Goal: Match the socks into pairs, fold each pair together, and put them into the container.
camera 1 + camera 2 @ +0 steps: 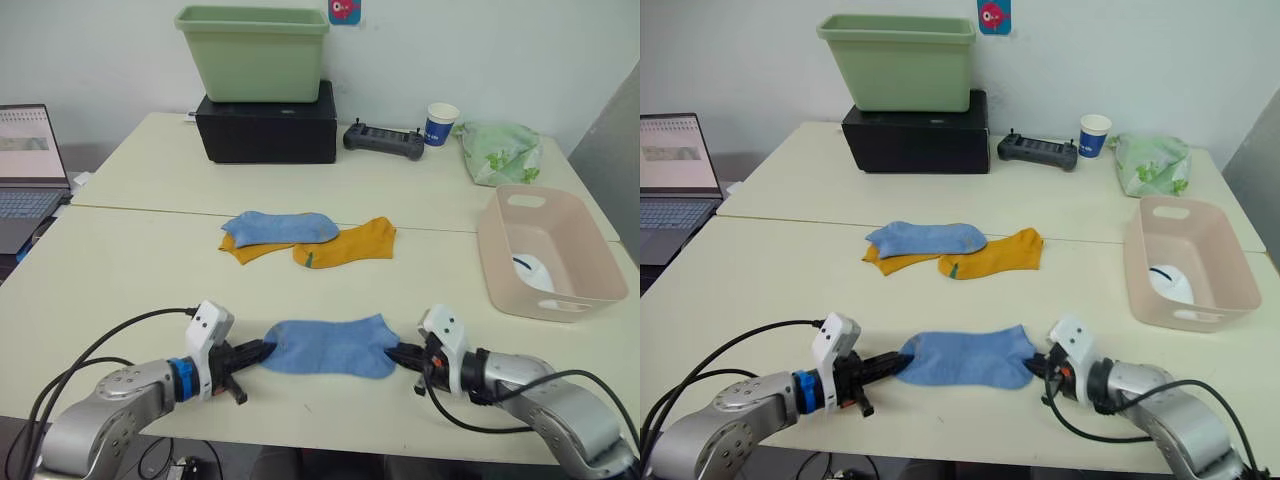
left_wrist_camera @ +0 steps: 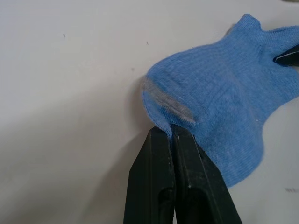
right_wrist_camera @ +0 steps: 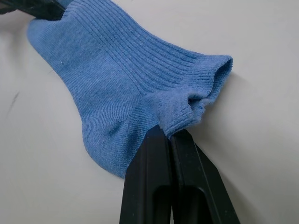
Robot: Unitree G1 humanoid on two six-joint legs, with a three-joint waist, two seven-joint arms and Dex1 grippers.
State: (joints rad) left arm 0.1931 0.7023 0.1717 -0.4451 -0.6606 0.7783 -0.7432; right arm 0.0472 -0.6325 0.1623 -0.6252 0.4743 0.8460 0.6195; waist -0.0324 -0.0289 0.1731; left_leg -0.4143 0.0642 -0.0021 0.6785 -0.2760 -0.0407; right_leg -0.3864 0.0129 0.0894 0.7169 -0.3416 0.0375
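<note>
Bench (image 1: pixel 120 270): pink container (image 1: pixel 590 262) at right, one white sock (image 1: pixel 535 272) inside; blue sock (image 1: pixel 332 346) flat at the near edge. Left gripper (image 1: pixel 262 351) and right gripper (image 1: pixel 400 352), jaws pinched shut on its opposite ends. Step judged: laying out for pairing; next calls for fetching its blue mate (image 1: pixel 280 227).

One sock (image 1: pixel 333 346) lies flat on the table (image 1: pixel 120 270) near its front edge, between the left gripper (image 1: pixel 262 352) and the right gripper (image 1: pixel 397 352). Behind it, at mid-table, three socks (image 1: pixel 305 238) overlap in a heap. The container (image 1: pixel 575 262) sits to the right, with a sock (image 1: pixel 531 270) inside.
</note>
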